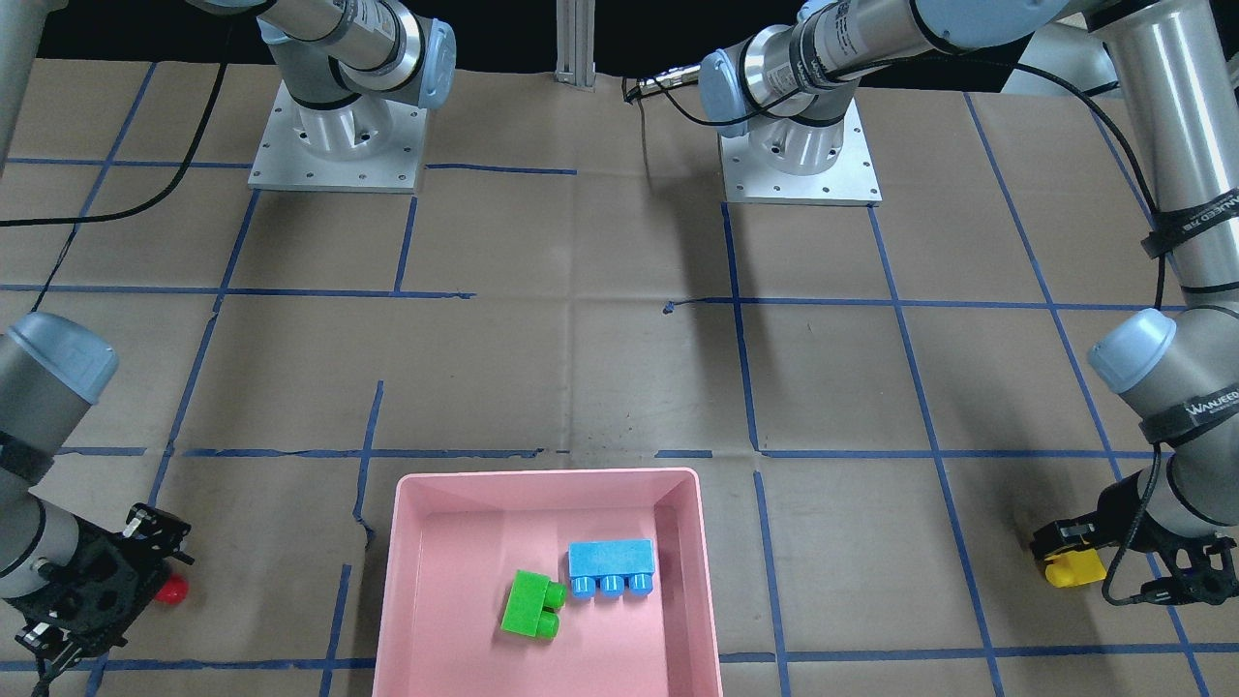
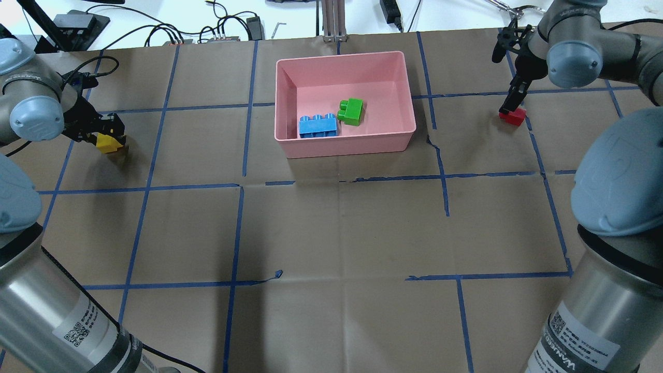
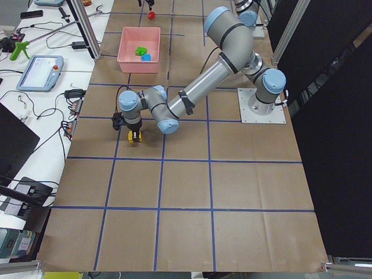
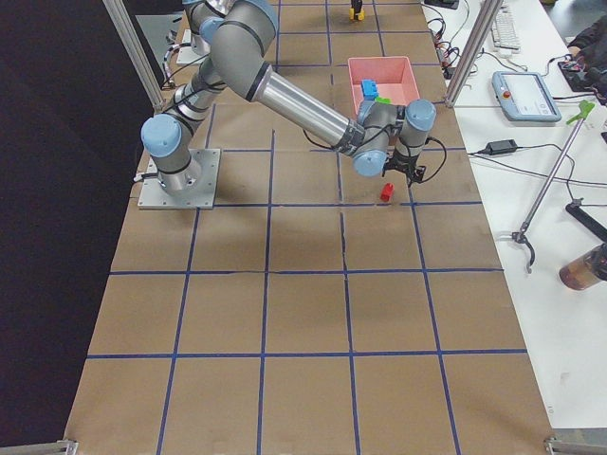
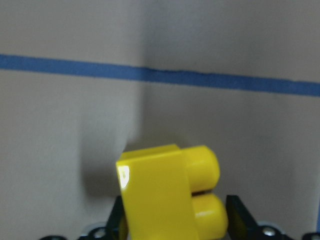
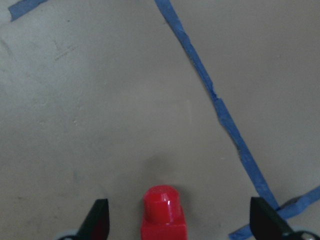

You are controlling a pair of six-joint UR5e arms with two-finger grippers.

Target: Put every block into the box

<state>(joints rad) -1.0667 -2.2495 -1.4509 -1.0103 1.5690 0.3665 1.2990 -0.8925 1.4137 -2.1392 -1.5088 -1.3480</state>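
Observation:
The pink box [image 2: 290, 62] holds the green block [image 2: 352, 111] and the light blue block [image 2: 317, 126]; they also show in the front view, green [image 1: 530, 605] and blue [image 1: 610, 566]. My left gripper [image 2: 109, 139] is shut on the yellow block [image 2: 107, 143] at the table's far left. In the left wrist view the yellow block [image 5: 170, 200] sits tight between both fingers. My right gripper [image 2: 513, 109] is open, low over the red block [image 2: 512, 117]. In the right wrist view the red block [image 6: 164, 215] stands between the spread fingers [image 6: 97, 222], touching neither.
The table is brown paper with a grid of blue tape lines [image 2: 243, 155]. Both arm bases [image 1: 334, 145] stand at the robot's edge. Cables and devices [image 2: 222, 31] lie beyond the far edge, behind the box.

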